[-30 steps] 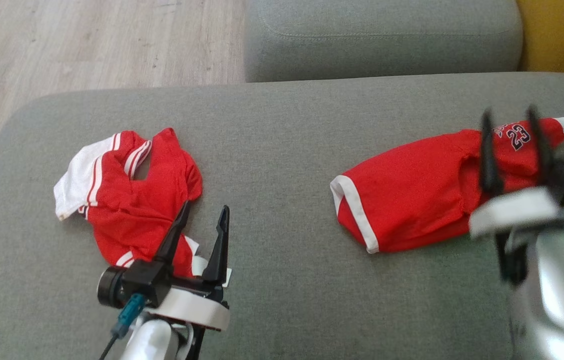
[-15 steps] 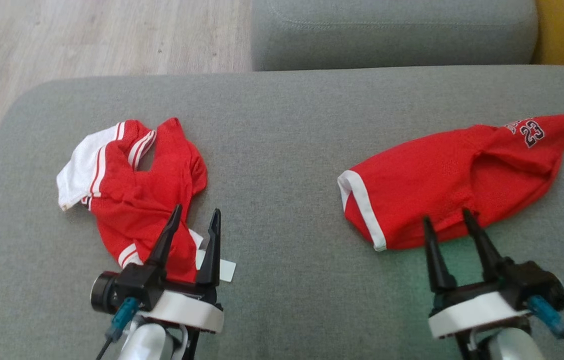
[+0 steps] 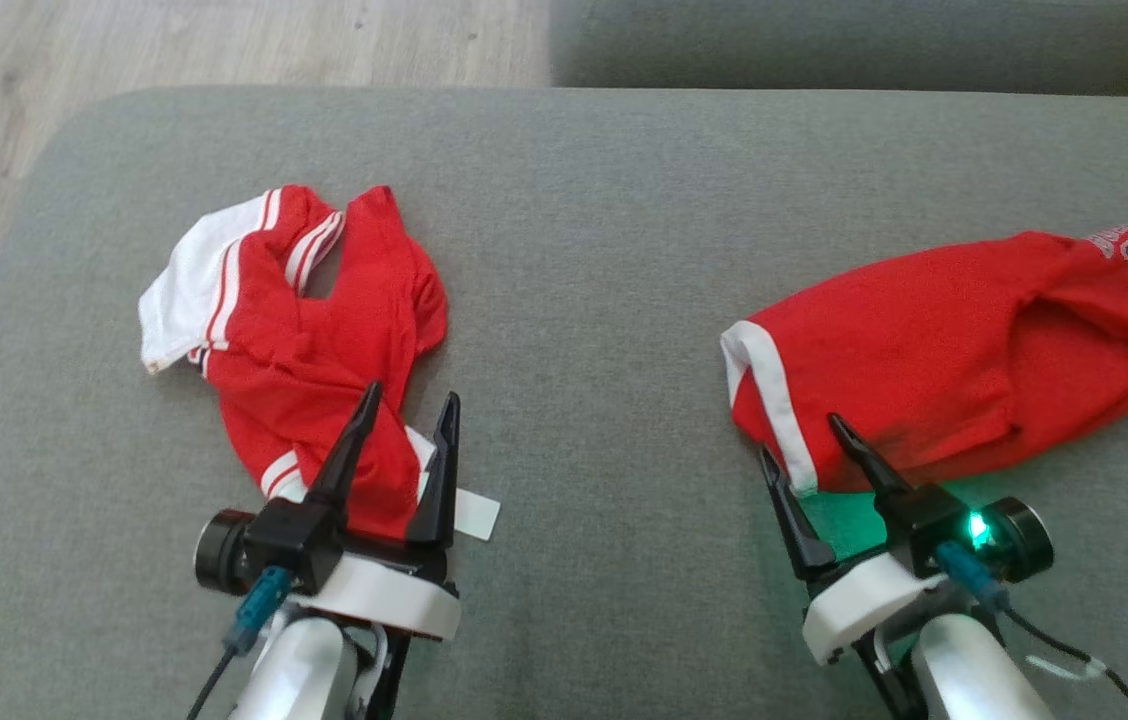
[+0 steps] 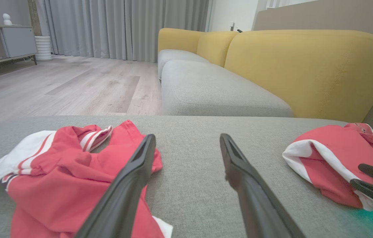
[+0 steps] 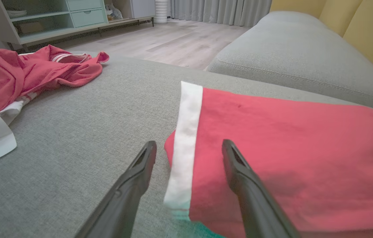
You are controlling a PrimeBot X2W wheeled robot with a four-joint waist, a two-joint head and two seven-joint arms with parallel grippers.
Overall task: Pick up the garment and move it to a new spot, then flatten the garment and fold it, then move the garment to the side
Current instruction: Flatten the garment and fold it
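A crumpled red garment [image 3: 314,350] with white stripes and a white panel lies on the left of the grey cushion [image 3: 584,250]; it also shows in the left wrist view [image 4: 57,172] and the right wrist view [image 5: 24,72]. My left gripper [image 3: 411,397] stands open over its near right edge, holding nothing [image 4: 187,137]. A folded red garment [image 3: 944,350] with a white hem and the number 23 lies at the right [image 4: 335,155]. My right gripper [image 3: 801,438] is open at its near left corner, and its jaws straddle the white hem [image 5: 189,142] of the red fabric [image 5: 289,148].
A white tag [image 3: 476,515] sticks out from the crumpled garment by my left gripper. Wooden floor [image 3: 224,40] lies beyond the cushion's far left edge. A second grey seat [image 3: 854,40] and a yellow backrest [image 4: 305,66] stand behind.
My right gripper has drawn back from over the folded garment's numbered end to its near white-hemmed corner. The head view has tilted down. My left gripper has hardly moved.
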